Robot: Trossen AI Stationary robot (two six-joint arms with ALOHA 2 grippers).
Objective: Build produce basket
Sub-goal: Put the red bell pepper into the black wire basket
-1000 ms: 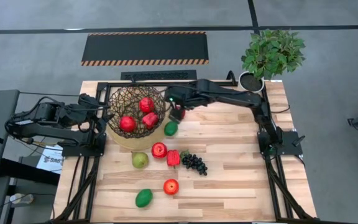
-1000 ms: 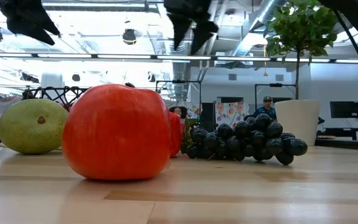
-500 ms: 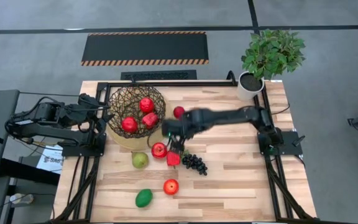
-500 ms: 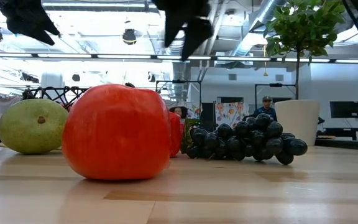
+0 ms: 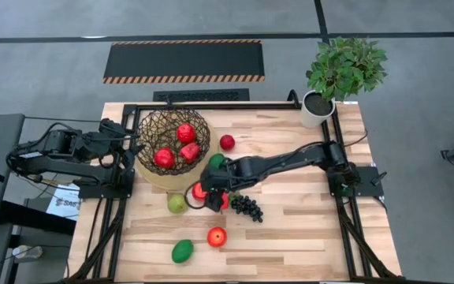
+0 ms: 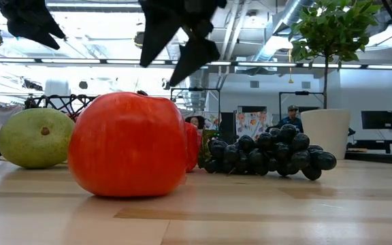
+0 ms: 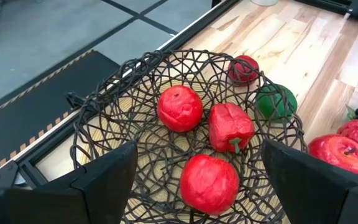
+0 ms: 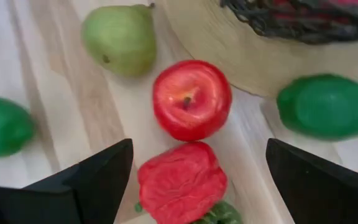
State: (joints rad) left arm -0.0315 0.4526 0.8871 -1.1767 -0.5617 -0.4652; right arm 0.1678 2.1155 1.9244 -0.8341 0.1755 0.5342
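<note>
**Mia:** Looking down from up high, I see the right gripper [image 5: 209, 192] in the middle of the frame. It hangs over a red apple [image 8: 191, 98] and a red pepper [image 8: 181, 182]. Its two fingers are spread wide apart and hold nothing.

**Tom:** Where is the basket [image 5: 150, 130]?

**Mia:** Up and to the left of the middle. Three red pieces lie inside it. In the left wrist view they are two apples and one pepper [image 7: 230, 127]. The left gripper [image 7: 197, 180] waits by the basket's left side. Its fingers are open too, and empty.

**Tom:** What is still out on the table [image 5: 314, 237]?

**Mia:** A pear [image 5: 177, 203] left of the claw, grapes [image 5: 247, 207] right of it, a green oval [image 5: 216, 161] touching the basket's base, a small apple [image 5: 227, 142] right of the basket, and near the bottom another apple [image 5: 217, 236] and another green oval [image 5: 182, 251].

**Tom:** What could go wrong?

**Mia:** The apple and the red pepper sit just beside each other. I think the claw could come down between them and bump one away. The apple is round, so it could roll off. The claw might also pinch both and drop one.

**Tom:** Anything else?

**Mia:** The basket is close. A fruit carried too low could hit its rim.
</note>
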